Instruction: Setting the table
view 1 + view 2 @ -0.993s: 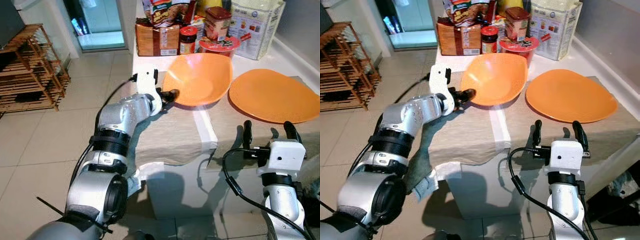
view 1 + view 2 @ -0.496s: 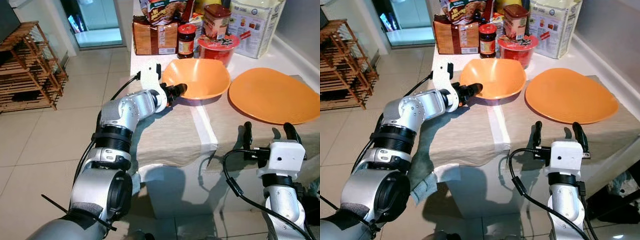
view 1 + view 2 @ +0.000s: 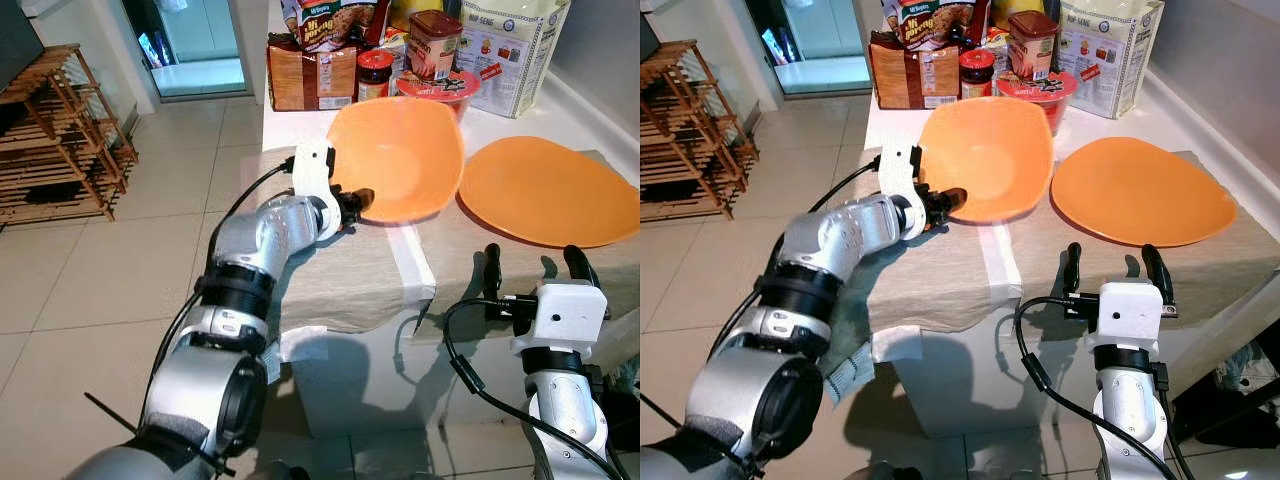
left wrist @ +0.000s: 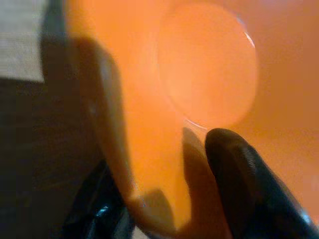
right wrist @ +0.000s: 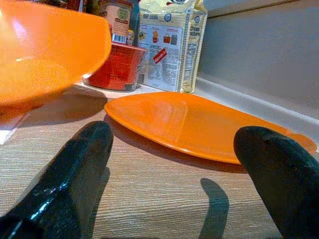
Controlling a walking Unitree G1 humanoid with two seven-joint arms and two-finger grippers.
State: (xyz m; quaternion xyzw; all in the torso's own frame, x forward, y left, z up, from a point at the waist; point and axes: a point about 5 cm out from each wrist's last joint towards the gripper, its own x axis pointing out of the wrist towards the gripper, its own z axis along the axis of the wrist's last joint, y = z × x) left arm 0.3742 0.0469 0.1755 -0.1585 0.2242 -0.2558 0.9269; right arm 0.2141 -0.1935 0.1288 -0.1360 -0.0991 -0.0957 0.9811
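An orange bowl (image 3: 400,160) is tipped up on the beige table runner (image 3: 350,270), its inside facing me. My left gripper (image 3: 358,203) is shut on the bowl's near-left rim; in the left wrist view one black finger (image 4: 244,184) lies inside the bowl (image 4: 209,84) and the other under its rim. A flat orange plate (image 3: 545,190) lies to the right of the bowl. My right gripper (image 3: 530,265) hovers open at the table's front edge, just short of the plate (image 5: 199,124).
Food packets, jars and a red cup noodle tub (image 3: 440,85) crowd the table's far end behind the bowl. A large cracker pack (image 3: 515,50) stands at the back right. A wooden rack (image 3: 60,140) stands on the tiled floor to the left.
My left gripper has tilted the bowl up on its edge and drawn it slightly nearer. The right arm has stayed where it was.
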